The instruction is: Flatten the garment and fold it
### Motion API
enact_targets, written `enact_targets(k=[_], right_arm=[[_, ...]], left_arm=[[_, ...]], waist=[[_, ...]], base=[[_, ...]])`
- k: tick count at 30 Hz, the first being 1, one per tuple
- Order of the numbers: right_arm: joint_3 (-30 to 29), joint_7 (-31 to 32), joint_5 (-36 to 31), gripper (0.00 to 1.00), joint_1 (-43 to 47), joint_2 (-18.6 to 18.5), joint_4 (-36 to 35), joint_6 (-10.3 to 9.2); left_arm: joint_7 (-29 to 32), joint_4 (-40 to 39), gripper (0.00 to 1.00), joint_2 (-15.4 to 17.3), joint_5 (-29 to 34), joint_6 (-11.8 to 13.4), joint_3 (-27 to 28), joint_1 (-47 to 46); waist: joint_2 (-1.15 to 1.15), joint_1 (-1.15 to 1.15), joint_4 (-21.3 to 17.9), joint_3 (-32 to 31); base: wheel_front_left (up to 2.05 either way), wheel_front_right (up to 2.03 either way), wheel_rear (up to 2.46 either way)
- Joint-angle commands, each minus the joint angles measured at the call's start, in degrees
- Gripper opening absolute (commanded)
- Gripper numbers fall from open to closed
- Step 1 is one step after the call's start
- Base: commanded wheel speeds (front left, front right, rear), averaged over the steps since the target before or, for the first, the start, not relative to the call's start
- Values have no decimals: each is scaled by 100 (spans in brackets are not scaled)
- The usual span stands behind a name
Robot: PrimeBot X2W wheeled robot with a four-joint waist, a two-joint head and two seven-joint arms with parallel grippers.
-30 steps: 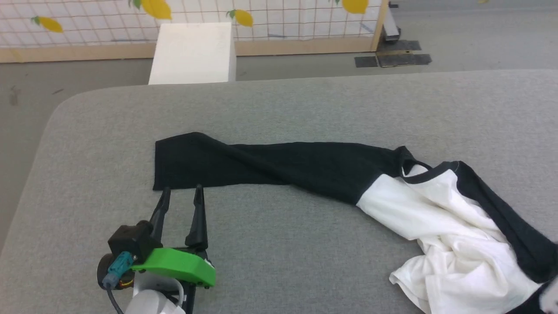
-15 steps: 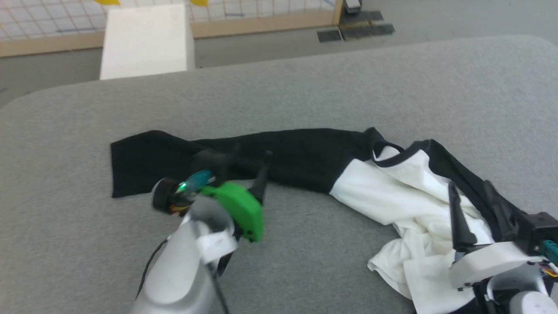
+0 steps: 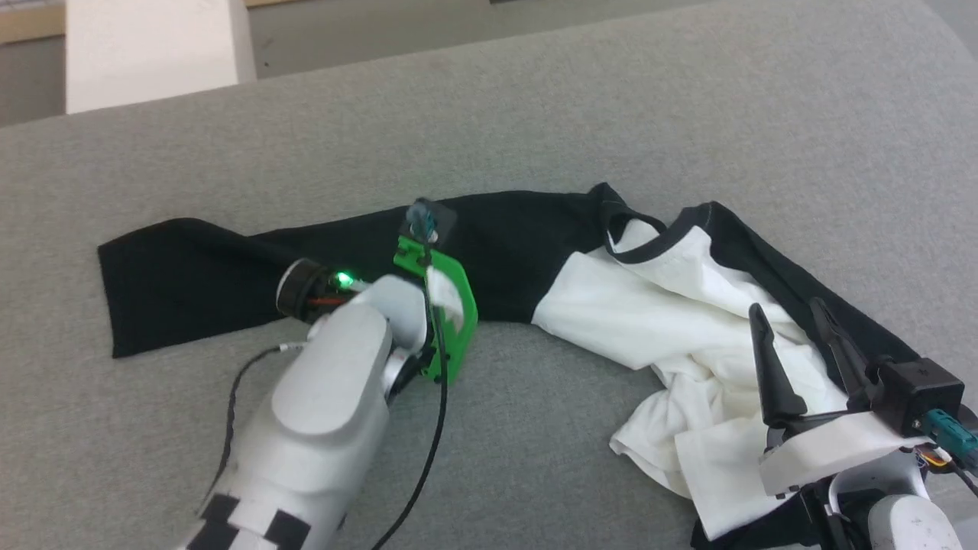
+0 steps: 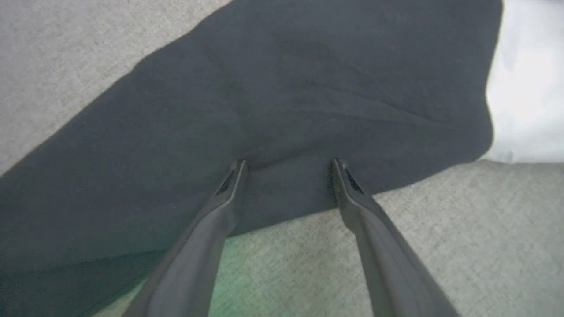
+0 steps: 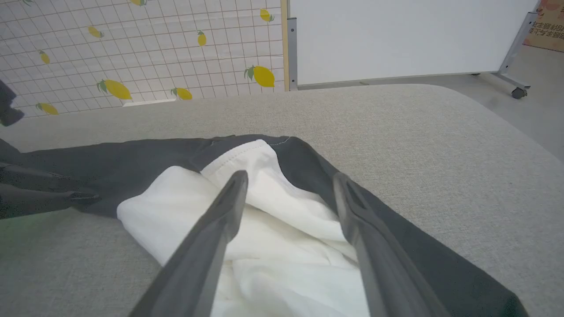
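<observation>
The garment (image 3: 688, 321) lies on the grey table, its white body crumpled at the right. One black sleeve (image 3: 191, 267) stretches out flat to the left, and the black neckline (image 3: 665, 233) faces the far side. My left arm's green mount (image 3: 447, 305) hangs over the middle of that sleeve. In the left wrist view my left gripper (image 4: 288, 163) is open, tips down on the black sleeve (image 4: 308, 88) near its front edge. My right gripper (image 3: 787, 307) stands open well above the crumpled white cloth (image 5: 282, 207), holding nothing.
The grey padded table (image 3: 688, 99) reaches beyond the garment on every side, with its rounded far edge at the top. A white box (image 3: 149, 46) stands on the floor beyond the far left. A lemon-print wall (image 5: 132, 53) and a wheeled whiteboard (image 5: 396, 35) stand behind.
The head camera has tilted down and shifted. My left gripper moved from the sleeve's cuff forward and right onto the middle of the sleeve. My right gripper came into view over the white body.
</observation>
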Motion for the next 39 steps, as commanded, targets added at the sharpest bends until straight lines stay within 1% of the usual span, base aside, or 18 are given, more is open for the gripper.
enact_targets(k=[1, 2, 3, 6, 10, 14, 17, 20, 22, 24, 25, 26, 29, 32, 35, 39], right_arm=[[9, -45, 39, 100, -107, 0, 18, -8], [16, -46, 61, 100, -108, 0, 29, -8], [17, -44, 70, 100, -108, 0, 36, -8], [-11, -45, 74, 100, -120, 0, 40, -8], [-72, -19, 25, 100, -137, 0, 29, -8], [-161, 54, -26, 100, -100, 0, 9, -8], [-206, 122, -82, 100, -33, 0, -53, -8], [-298, 232, -133, 100, 0, 0, -94, -8], [-330, 339, -209, 100, 11, 0, -95, -8], [-349, 493, -311, 100, 27, 0, -86, -8], [-336, 566, -383, 100, 23, 0, -86, -8], [-314, 653, -471, 100, 8, 0, -86, -8], [-160, 1053, -748, 100, -60, 0, 15, -8], [-42, 1554, -1041, 100, -164, -3, 184, -8], [-64, 2089, -1267, 100, -290, -22, 373, -8], [-165, 2531, -1503, 100, -442, -70, 573, -8]], left_arm=[[282, 203, 16, 103, -37, -17, -54, 126], [407, 197, 0, 107, -115, -18, -15, 141], [429, 154, 0, 108, -164, -12, 18, 154], [60, -132, 0, 115, -290, 148, 199, 284], [-725, -587, 0, 166, -495, 472, 578, 699], [-1182, -1107, 0, 311, -732, 758, 965, 1371], [-1348, -1605, 0, 469, -855, 994, 1235, 1919], [-1371, -2173, 0, 638, -931, 1241, 1458, 2539], [-1365, -2516, 0, 679, -1024, 1372, 1593, 2938], [-1470, -2836, 0, 652, -1140, 1479, 1738, 3278], [-1571, -2972, 85, 604, -1214, 1498, 1802, 3395], [-1719, -3106, 100, 553, -1276, 1507, 1863, 3512], [-2235, -3320, 100, 448, -1398, 1375, 1954, 3687], [-2802, -3367, 100, 406, -1335, 1307, 2007, 3698], [-3320, -3344, 100, 348, -1264, 1249, 2021, 3625], [-3758, -3235, 100, 301, -1192, 1178, 1987, 3482]], waist=[[0, 0, -76, 88], [0, 0, -69, 90], [0, 0, -55, 86], [0, 0, 55, 13], [0, 0, 274, -181], [0, 0, 593, -430], [0, 0, 843, -562], [0, 0, 1096, -664], [0, 0, 1222, -708], [0, 0, 1335, -730], [0, 0, 1384, -734], [0, 0, 1445, -735], [0, 0, 1569, -728], [0, 0, 1659, -695], [0, 0, 1746, -639], [0, 0, 1840, -555]], base=[[0, 0, 0], [0, 0, 0], [0, 0, 0], [0, 0, 0], [0, 0, 0], [0, 0, 0], [0, 0, 0], [0, 0, 0], [0, 0, 0], [0, 0, 0], [0, 0, 0], [0, 0, 0], [0, 0, 0], [0, 0, 0], [0, 0, 0], [0, 0, 0]])
